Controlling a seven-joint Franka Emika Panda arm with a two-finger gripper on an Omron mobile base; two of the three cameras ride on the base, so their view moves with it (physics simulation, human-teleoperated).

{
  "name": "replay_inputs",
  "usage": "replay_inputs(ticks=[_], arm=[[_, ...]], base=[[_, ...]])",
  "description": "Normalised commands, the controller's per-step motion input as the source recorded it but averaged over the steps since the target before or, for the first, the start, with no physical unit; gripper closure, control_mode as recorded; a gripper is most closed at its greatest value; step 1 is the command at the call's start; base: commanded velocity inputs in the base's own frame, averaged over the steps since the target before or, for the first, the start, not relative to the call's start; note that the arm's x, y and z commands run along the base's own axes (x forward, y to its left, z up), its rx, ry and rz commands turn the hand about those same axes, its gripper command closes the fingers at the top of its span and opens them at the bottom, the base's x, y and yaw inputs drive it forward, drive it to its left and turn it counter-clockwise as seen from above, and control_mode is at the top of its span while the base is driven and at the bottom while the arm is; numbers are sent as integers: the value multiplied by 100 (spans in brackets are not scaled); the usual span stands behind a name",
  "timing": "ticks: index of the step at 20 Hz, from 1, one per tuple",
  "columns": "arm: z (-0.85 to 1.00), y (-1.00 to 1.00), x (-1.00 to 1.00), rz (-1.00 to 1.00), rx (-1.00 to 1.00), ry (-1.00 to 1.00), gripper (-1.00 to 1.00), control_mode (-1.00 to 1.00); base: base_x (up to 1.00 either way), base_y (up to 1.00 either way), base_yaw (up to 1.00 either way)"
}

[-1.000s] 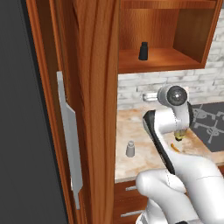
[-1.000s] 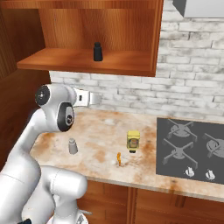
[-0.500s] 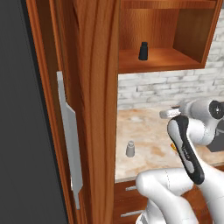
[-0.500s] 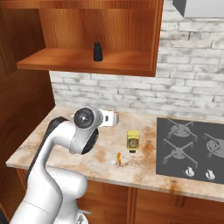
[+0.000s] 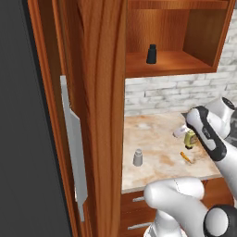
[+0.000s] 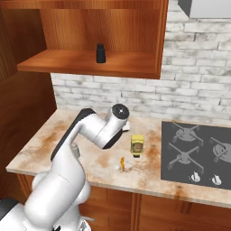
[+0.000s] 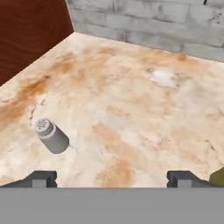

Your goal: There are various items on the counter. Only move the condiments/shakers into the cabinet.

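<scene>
Gripper (image 7: 111, 177) open, empty; black shaker (image 6: 101, 53) in cabinet (image 6: 90, 63) (one done); grey shaker (image 7: 51, 135) and bottle (image 6: 137, 145) remain on worktop (image 6: 81, 155).

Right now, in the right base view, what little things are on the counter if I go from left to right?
Robot arm → tiny orange stick → yellow-brown squeeze bottle → stove burners. Up on the cabinet shelf stands the black shaker.

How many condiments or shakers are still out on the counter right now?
2. The grey shaker stands near the counter's left front; the yellow-brown squeeze bottle stands mid-counter beside the stove. The black shaker is already in the cabinet.
</scene>
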Motion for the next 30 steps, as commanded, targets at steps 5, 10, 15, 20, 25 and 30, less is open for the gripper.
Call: replay_inputs(ticks=[5, 10, 15, 20, 25, 30], arm=[[-58, 22, 0, 49, -1, 3, -100, -100], [-42, 43, 0, 42, 0, -11, -100, -100], [-32, 63, 0, 32, 0, -11, -100, -100], [-26, 64, 0, 25, 0, -13, -100, -100], [-23, 41, 0, 21, 0, -1, -100, -100], [-24, 27, 0, 19, 0, 1, -100, -100]], base=[[0, 0, 0], [0, 0, 0], [0, 0, 0], [0, 0, 0], [0, 0, 0], [0, 0, 0]])
